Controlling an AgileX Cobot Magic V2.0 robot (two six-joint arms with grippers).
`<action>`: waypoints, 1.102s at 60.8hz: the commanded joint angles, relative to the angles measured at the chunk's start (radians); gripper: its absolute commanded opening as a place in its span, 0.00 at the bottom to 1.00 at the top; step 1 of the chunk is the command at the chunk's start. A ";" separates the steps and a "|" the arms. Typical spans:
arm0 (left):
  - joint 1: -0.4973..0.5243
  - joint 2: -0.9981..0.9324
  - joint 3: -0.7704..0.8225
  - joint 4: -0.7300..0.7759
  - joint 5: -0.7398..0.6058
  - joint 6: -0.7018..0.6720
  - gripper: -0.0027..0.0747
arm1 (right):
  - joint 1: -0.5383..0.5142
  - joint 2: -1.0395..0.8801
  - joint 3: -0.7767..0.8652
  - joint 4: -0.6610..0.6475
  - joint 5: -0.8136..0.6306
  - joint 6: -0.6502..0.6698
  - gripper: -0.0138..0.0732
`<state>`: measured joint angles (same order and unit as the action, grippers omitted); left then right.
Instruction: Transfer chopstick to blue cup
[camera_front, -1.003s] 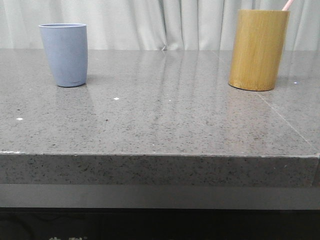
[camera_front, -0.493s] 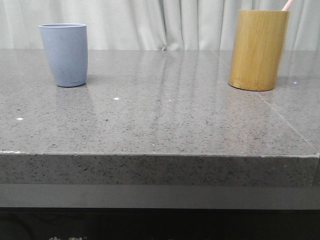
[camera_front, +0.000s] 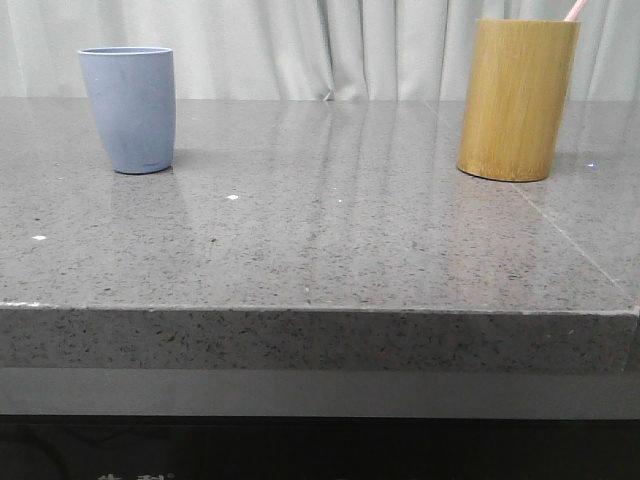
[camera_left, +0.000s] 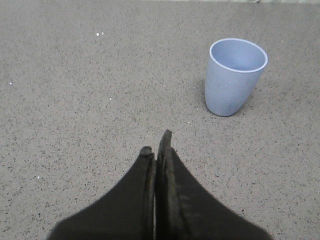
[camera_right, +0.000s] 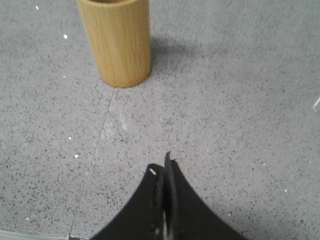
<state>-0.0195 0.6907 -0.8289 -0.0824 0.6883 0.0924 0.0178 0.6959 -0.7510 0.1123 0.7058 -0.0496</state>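
From the front, nothing is shifting between the last second and now: the blue cup (camera_front: 128, 108) is standing empty at the left, and the chopstick (camera_front: 575, 10) is poking out of the bamboo holder (camera_front: 516, 98) at the right, so the transfer is not yet starting.

At the left wrist, the left gripper (camera_left: 159, 146) is sitting pressed closed and empty, the cup ahead of it and a little aside.

At the right wrist, the right gripper (camera_right: 165, 165) is likewise closed on nothing, the holder ahead of it.
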 joint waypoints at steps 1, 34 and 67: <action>0.000 0.023 -0.033 -0.015 -0.067 -0.002 0.01 | -0.001 0.019 -0.033 -0.010 -0.063 0.001 0.11; -0.063 0.178 -0.128 -0.086 -0.079 0.005 0.67 | -0.001 0.021 -0.033 -0.007 -0.062 0.001 0.79; -0.168 0.753 -0.667 -0.047 0.160 0.005 0.67 | -0.001 0.021 -0.033 -0.002 -0.059 0.001 0.79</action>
<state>-0.1807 1.3897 -1.3857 -0.1404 0.8380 0.0945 0.0178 0.7123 -0.7510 0.1099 0.7080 -0.0496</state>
